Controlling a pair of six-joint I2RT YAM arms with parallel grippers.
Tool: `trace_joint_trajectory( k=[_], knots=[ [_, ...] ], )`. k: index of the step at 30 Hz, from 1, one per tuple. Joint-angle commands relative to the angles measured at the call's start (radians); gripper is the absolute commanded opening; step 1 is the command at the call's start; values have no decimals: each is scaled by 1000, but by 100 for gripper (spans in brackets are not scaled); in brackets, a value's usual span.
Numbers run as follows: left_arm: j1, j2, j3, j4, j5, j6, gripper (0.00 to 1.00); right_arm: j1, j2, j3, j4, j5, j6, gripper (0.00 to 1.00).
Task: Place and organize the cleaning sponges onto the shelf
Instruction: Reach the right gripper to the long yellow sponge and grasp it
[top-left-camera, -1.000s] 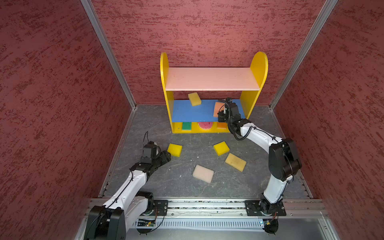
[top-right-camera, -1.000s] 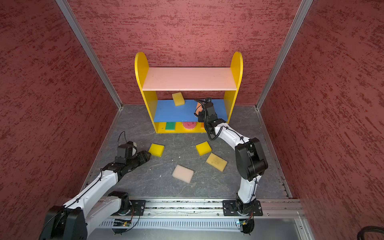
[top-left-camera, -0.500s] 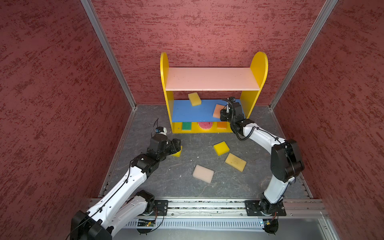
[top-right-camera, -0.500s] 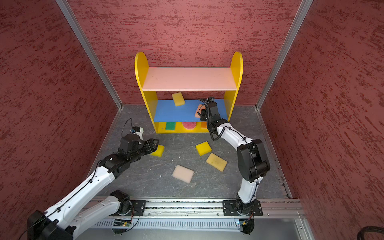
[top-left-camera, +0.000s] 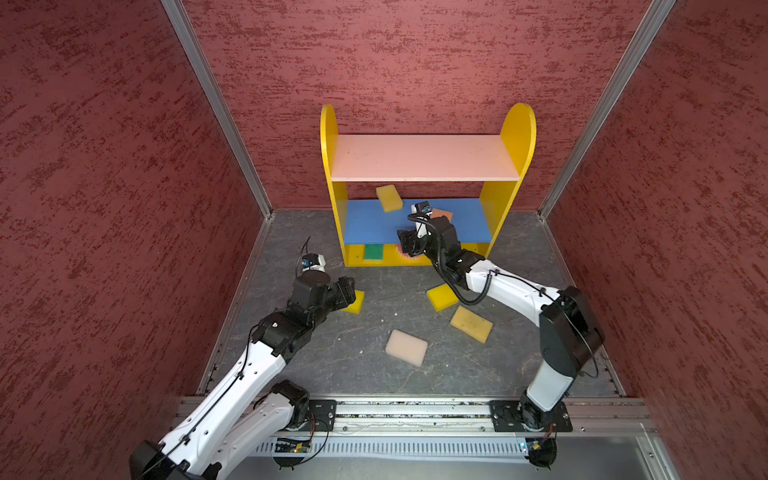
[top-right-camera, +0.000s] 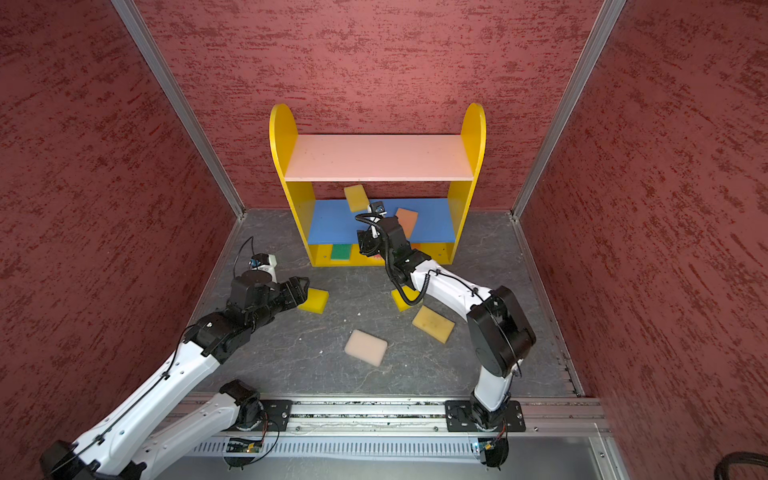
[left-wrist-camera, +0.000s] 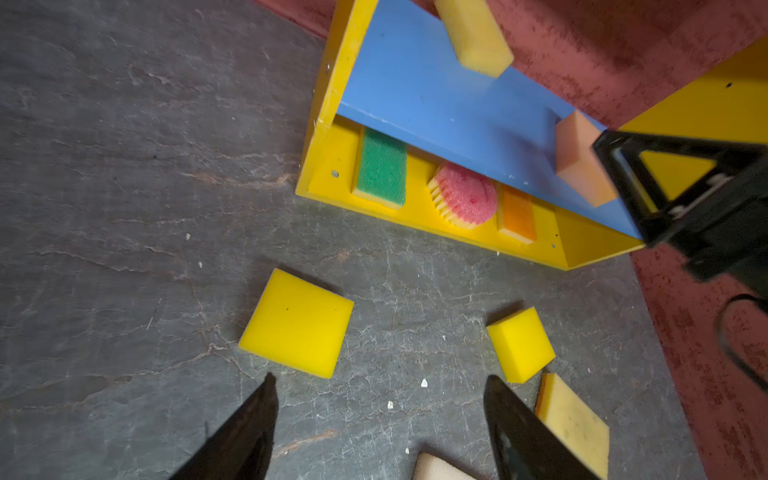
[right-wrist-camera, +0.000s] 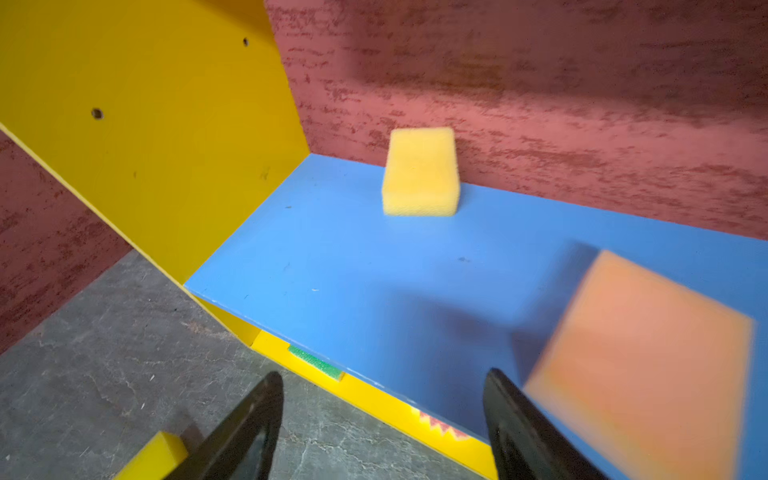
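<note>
The shelf (top-left-camera: 424, 158) stands at the back wall. On its blue board (right-wrist-camera: 332, 257) a golden sponge (top-left-camera: 388, 198) leans against the wall and an orange sponge (top-right-camera: 406, 220) rests tilted. My right gripper (right-wrist-camera: 382, 374) is open and empty at that board's front edge, left of the orange sponge. On the bottom board lie a green sponge (left-wrist-camera: 382, 166), a round pink one (left-wrist-camera: 467, 195) and an orange one (left-wrist-camera: 516, 216). My left gripper (left-wrist-camera: 380, 378) is open and empty raised well above the floor, near a yellow sponge (top-left-camera: 354, 302) lying there.
On the grey floor lie another yellow sponge (top-left-camera: 441, 296) under the right forearm, a tan sponge (top-left-camera: 471, 324) and a peach sponge (top-left-camera: 406, 347). Red walls close in both sides and the back. The shelf's pink top board (top-right-camera: 378, 158) is bare.
The right gripper has opened, let go of the orange sponge on the blue board and drawn back to its front edge. The left arm has risen near the yellow sponge.
</note>
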Motion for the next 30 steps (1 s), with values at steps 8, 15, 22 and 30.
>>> trace_joint_trajectory(
  k=[8, 15, 22, 30],
  knots=[
    [120, -177, -39, -175, 17, 29, 79, -6, 230, 217, 219, -8, -4, 85],
    [222, -179, -47, -213, 115, 54, 79, -10, 422, 465, 188, 52, -83, 98],
    [287, -150, -41, -204, 174, 73, 79, -36, 617, 773, 43, 83, -85, 99],
    [309, -119, -46, -184, 201, 74, 79, -63, 722, 956, -76, 177, -75, 99]
  ],
)
